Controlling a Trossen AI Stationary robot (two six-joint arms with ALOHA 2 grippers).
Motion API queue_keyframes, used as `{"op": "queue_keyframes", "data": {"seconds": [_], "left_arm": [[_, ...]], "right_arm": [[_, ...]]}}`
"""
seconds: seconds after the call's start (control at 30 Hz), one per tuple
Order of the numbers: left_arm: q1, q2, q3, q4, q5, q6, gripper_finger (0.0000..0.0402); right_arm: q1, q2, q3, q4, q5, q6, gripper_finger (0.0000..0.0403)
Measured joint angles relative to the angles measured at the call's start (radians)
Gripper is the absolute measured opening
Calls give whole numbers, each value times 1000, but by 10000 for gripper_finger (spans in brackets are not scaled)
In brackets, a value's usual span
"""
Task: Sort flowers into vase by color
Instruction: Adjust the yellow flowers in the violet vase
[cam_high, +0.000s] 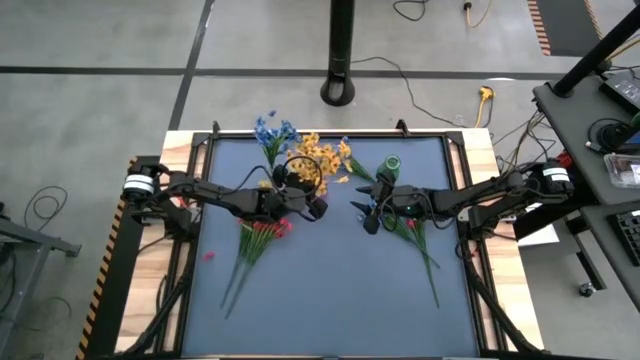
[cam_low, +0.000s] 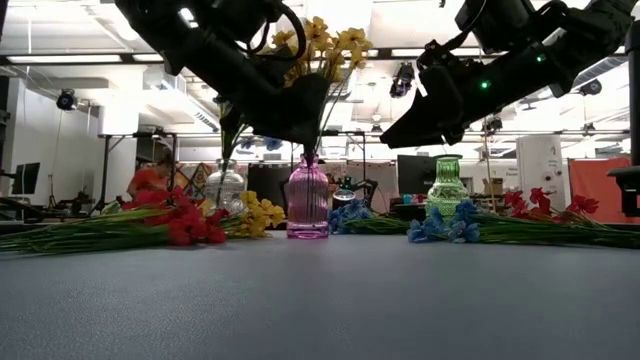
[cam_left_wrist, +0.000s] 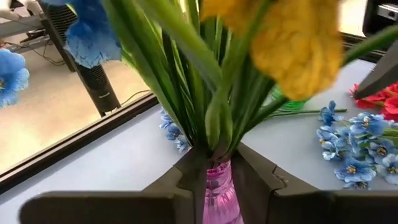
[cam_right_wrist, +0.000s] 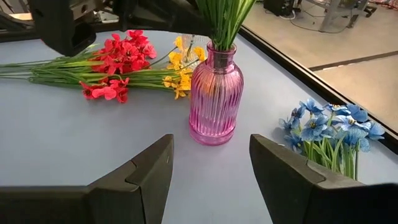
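Landmark: the ribbed pink glass vase (cam_right_wrist: 215, 93), upright on the dark blue worktop (cam_high: 330, 290).

Yellow-orange artificial flowers on green stems (cam_low: 325, 55) stand in the pink vase; stems bunch together at its neck, blossoms fan out above the rim.

Left gripper (cam_left_wrist: 211, 171) sits directly over the pink vase's mouth. Its fingers (cam_left_wrist: 258, 177) flank the stem bundle just above the neck, one on each side, narrowly parted. Cannot tell whether they press on the stems or stand just clear.

Right gripper (cam_right_wrist: 211, 165) hovers off the worktop near the pink vase, facing it. Its fingers (cam_right_wrist: 146, 171) are moderately spread with nothing between them; the vase shows through the gap, farther off.

Other flowers, all relative to the pink vase:
- red artificial sprigs (cam_right_wrist: 121, 56) with a few loose yellow sprigs (cam_right_wrist: 180, 78), lying flat on the left arm's side.
- blue artificial sprigs (cam_right_wrist: 326, 124), lying flat close beside the vase on the other side.
- more red sprigs (cam_low: 545, 205) lying farther out beyond the blue ones, near a green glass vase (cam_low: 446, 187).
- a clear glass vase (cam_low: 225, 185) holding blue sprigs (cam_high: 272, 133), standing behind on the left arm's side.
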Motion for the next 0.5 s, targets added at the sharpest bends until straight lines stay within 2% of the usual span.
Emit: {"op": "queue_keyframes", "data": {"seconds": [0.3,0.5], "left_arm": [[-25,-2,9,-64,3,27,118],[-31,-4,28,-107,3,24,145]], "right_arm": [[0,-1,0,-23,0,28,203],[0,-2,0,-78,0,76,203]]}}
